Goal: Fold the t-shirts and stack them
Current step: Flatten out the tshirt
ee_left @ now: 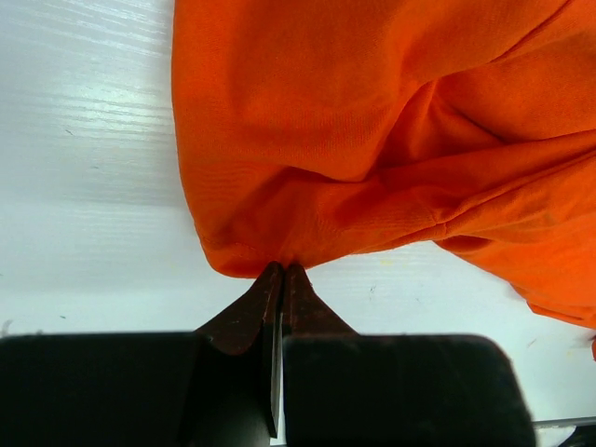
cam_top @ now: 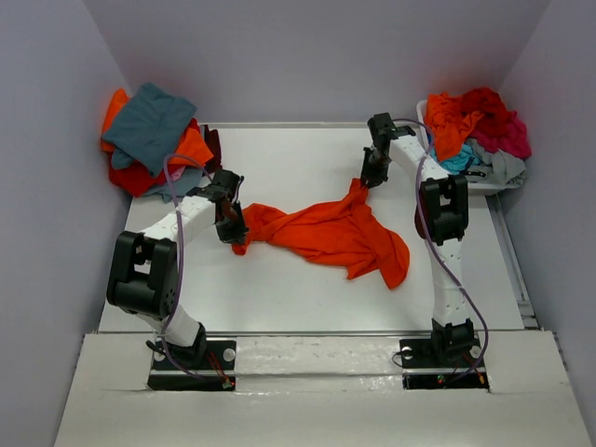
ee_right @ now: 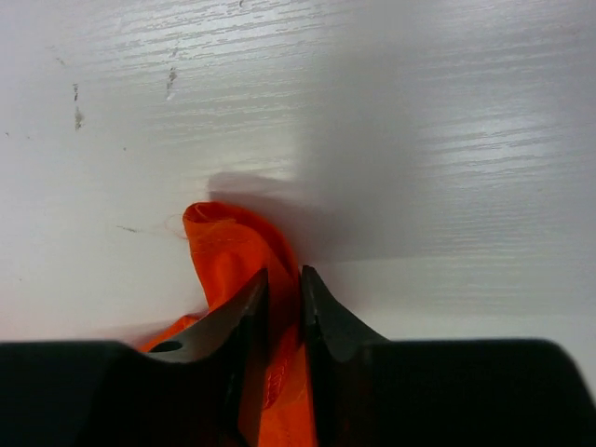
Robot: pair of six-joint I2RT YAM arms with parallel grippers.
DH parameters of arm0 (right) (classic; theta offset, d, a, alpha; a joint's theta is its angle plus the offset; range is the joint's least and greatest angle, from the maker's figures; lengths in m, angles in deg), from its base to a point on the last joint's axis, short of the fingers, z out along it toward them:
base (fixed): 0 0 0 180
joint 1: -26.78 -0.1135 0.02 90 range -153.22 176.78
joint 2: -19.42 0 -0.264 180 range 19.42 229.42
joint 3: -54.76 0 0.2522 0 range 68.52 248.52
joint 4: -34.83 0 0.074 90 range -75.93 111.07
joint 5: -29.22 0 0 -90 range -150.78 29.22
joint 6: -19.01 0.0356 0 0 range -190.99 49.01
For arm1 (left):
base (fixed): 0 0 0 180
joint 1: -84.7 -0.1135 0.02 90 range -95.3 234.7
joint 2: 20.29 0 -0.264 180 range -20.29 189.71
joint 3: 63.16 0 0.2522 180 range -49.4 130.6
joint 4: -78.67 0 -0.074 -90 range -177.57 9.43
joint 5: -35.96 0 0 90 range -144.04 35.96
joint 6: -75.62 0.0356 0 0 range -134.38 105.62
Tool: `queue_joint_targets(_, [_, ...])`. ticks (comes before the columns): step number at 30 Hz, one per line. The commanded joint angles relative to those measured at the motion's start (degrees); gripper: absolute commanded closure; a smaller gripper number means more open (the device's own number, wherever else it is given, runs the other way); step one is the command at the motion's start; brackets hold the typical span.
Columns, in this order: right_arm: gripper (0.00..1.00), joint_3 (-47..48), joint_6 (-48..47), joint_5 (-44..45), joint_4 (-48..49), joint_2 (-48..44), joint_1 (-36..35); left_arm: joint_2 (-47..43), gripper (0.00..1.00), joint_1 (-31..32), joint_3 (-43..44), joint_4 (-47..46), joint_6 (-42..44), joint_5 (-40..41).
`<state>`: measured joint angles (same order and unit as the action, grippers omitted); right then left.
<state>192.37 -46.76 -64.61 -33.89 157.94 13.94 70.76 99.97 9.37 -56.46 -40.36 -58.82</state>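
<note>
Clutter sat at the two far corners of your white table [cam_top: 279, 158]. At the far left lay a loose heap of soft cloth shirts [cam_top: 149, 126], teal-grey on top of orange and red. At the far right stood a white plastic bin [cam_top: 494, 186] piled with red, orange, magenta, turquoise and grey shirts [cam_top: 475, 121]. Your right arm's forearm crossed in front of the bin's near-left edge in the overhead view. Both piles were apart from the work.

Your bright orange short-sleeved cloth t-shirt [cam_top: 326, 233] lay crumpled mid-table, drawn out between the two arms in bunched, twisted folds, with one lobe trailing toward the near right. Your left gripper [cam_top: 233, 228] was clamped tight on its left end; the wrist view showed the fingertips [ee_left: 289, 279] pressed together on a pinch of the edge. Your right gripper [cam_top: 372, 175] had its jaws narrow on the far corner, a fold of orange cloth caught between the fingers [ee_right: 321, 307].

You had one shirt in hand, one heap, one bin, two arms and two grippers. How many shirts made up each pile could not be counted.
</note>
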Motion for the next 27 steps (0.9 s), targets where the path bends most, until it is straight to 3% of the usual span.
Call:
queue_joint_targets(1, [0.8,0.3,-0.2,-1.3,1.4,0.5,-0.4,-1.4,0.94,-0.4,1.3,1.1,0.6,-0.6])
queue_joint_targets(8, [0.93,1.4,-0.6,-1.0,-0.1,-1.2,-0.4,-2.8,0.94,-0.4,2.5,1.5,0.2,0.0])
queue_joint_targets(27, [0.93,-1.2,-1.8,5.1,-3.9,-20.8,-0.4,-9.7,0.94,-0.4,16.4,4.9,4.6,12.2])
